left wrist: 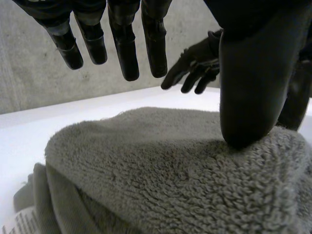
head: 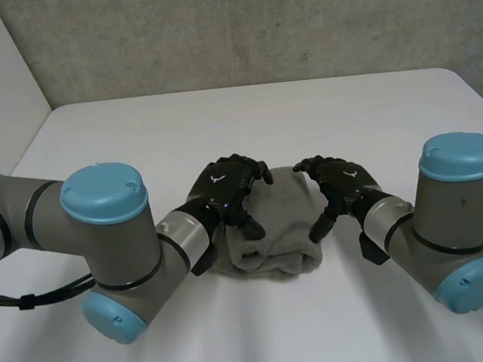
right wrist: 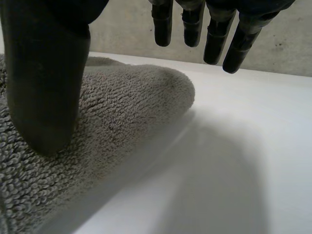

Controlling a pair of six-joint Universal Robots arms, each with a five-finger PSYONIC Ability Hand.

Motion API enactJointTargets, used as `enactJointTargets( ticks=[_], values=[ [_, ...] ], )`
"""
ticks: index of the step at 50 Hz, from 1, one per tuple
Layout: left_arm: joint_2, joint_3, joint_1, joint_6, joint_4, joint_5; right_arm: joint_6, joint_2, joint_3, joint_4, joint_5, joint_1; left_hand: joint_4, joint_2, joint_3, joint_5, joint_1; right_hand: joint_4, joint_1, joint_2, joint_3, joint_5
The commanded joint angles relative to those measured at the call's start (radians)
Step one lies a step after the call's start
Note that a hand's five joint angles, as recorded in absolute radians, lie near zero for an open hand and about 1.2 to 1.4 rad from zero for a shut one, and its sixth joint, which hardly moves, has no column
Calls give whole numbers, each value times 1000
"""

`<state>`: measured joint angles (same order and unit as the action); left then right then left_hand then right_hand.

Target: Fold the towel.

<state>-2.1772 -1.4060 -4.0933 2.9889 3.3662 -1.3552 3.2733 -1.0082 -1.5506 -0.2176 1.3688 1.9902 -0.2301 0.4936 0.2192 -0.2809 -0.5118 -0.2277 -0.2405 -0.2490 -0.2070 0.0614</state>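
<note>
2 thumbs pin the towel (head: 273, 229) near the table's (head: 244, 121) middle; left hand (head: 223, 190) and right hand (head: 342, 182), fingers spread, likely flattening its fold.

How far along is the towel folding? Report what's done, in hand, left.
Done: the towel is already doubled into a thick, lumpy bundle on the table. In hand: the left hand rests on its left part, the right hand at its right edge, thumbs on the cloth, fingers straight. Left: the layers look uneven, so probably flattening and squaring.
</note>
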Motion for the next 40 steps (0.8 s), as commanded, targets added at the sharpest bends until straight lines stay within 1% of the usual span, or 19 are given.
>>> enactJointTargets(
  ticks=[1,8,10,11,13,14,15,16,17,18,21,27,32,34,35,37,38,39,40],
  values=[
    [8,-53,-21,12,-16,-5,5,52,58,35,12,55,56,-33,-45,-5,52,53,66,74,32,-61],
    [4,-73,-70,35,-14,-5,-4,79,84,66,36,90,56,-33,-45,-5,52,53,66,74,32,-61],
    [0,-80,-84,99,-17,-7,-9,80,87,66,50,99,56,-33,-45,-5,52,53,66,74,32,-61],
    [0,-80,-84,99,-17,-7,-12,83,93,66,67,107,56,-33,-45,-5,52,53,66,74,32,-61],
    [-1,-97,-105,175,-14,-9,-17,88,101,69,85,118,56,-34,-45,-5,52,53,66,74,32,-61],
    [-1,-97,-105,176,-14,-9,-32,94,109,73,107,128,56,-33,-45,-5,52,53,66,74,32,-61],
    [-1,-102,-114,208,-13,-13,-55,105,116,73,127,139,56,-36,-45,-2,55,53,66,74,32,-61],
    [-1,-102,-114,208,-13,-13,-55,105,116,73,127,139,56,-36,-45,-2,55,53,66,74,32,-61],
    [-3,-102,-119,228,-11,-19,-84,117,124,75,147,147,56,-36,-45,-2,55,53,66,74,32,-61],
    [-3,-102,-119,228,-11,-19,-113,128,130,76,163,153,56,-36,-45,-2,55,53,66,74,32,-61],
    [-10,-100,-119,243,-7,-35,-135,135,135,78,184,162,56,-36,-45,-2,55,53,66,74,32,-61],
    [-33,-96,-118,248,-13,-58,-135,128,132,80,188,165,56,-39,-45,1,58,53,66,74,32,-61],
    [-19,-97,-116,245,-14,-58,-136,73,119,81,184,165,56,-39,-45,1,58,53,66,74,32,-61],
    [-13,-97,-114,243,-14,-58,-144,18,106,81,179,165,56,-42,-45,4,61,53,66,74,32,-61],
    [0,-97,-114,242,-14,-59,-144,17,106,81,179,165,56,-42,-45,4,61,53,66,74,32,-61],
    [25,-99,-114,242,-16,-61,-149,-61,78,76,173,154,56,-45,-45,7,63,53,66,74,32,-61],
    [58,-102,-114,240,-16,-70,-149,-61,78,76,173,154,56,-45,-45,7,63,53,66,74,32,-61],
    [92,-102,-116,237,-16,-77,-155,-106,60,67,171,150,56,-51,-45,13,69,53,66,74,32,-61],
    [92,-102,-116,237,-16,-78,-155,-107,60,67,171,150,56,-51,-45,13,69,53,66,74,32,-61]
  ],
)
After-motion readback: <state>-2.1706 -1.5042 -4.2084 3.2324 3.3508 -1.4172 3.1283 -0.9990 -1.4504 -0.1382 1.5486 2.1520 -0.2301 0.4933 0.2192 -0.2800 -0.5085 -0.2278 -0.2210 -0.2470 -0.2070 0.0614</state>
